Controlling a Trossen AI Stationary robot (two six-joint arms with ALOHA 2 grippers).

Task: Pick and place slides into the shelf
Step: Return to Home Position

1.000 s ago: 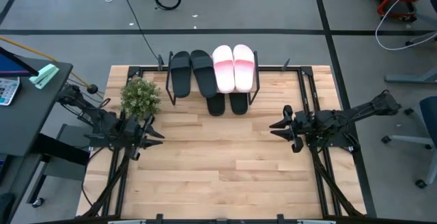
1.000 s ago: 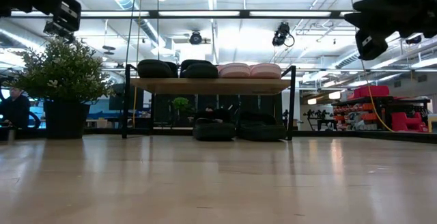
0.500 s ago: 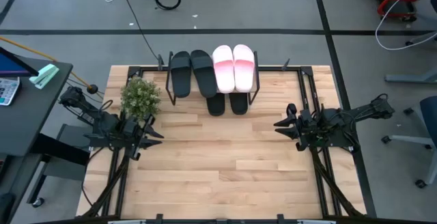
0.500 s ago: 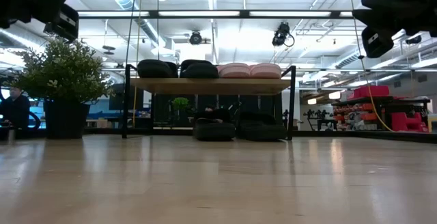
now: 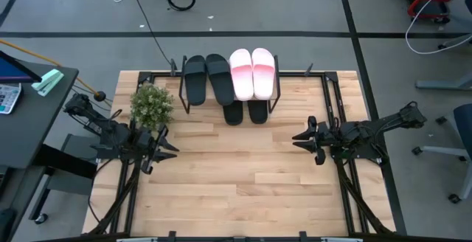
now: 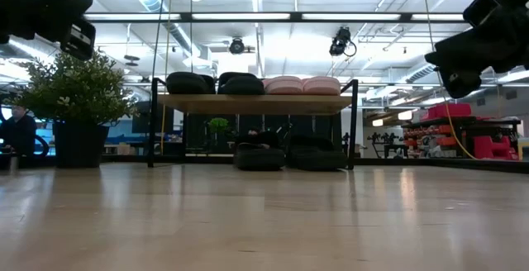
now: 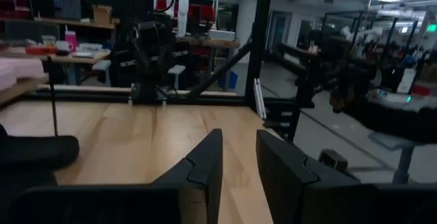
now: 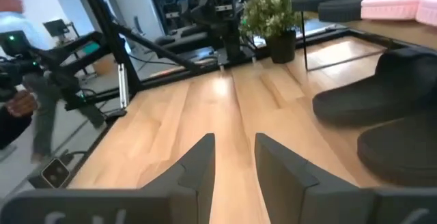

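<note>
The shelf (image 6: 256, 103) stands at the table's far middle. On its top board lie two black slides (image 5: 206, 80) and two pale pink slides (image 5: 252, 72), side by side. Two more black slides (image 5: 245, 112) rest on the table under the shelf, their near ends sticking out. My left gripper (image 5: 169, 149) hovers level above the table's left side, open, with nothing between its fingers (image 7: 239, 162). My right gripper (image 5: 296, 138) hovers level above the right side, open and empty (image 8: 234, 159). Both point toward the table's middle.
A potted green plant (image 5: 151, 103) stands on the table just left of the shelf, close to my left gripper. Black frame rails (image 5: 332, 102) run along the table's sides. A person (image 8: 17, 94) stands beyond the table's left edge. Bare wood spans the middle and near part.
Both grippers have sunk a little toward the table, staying level; in the low view the right one has dropped more. The slides and the shelf have kept still.
</note>
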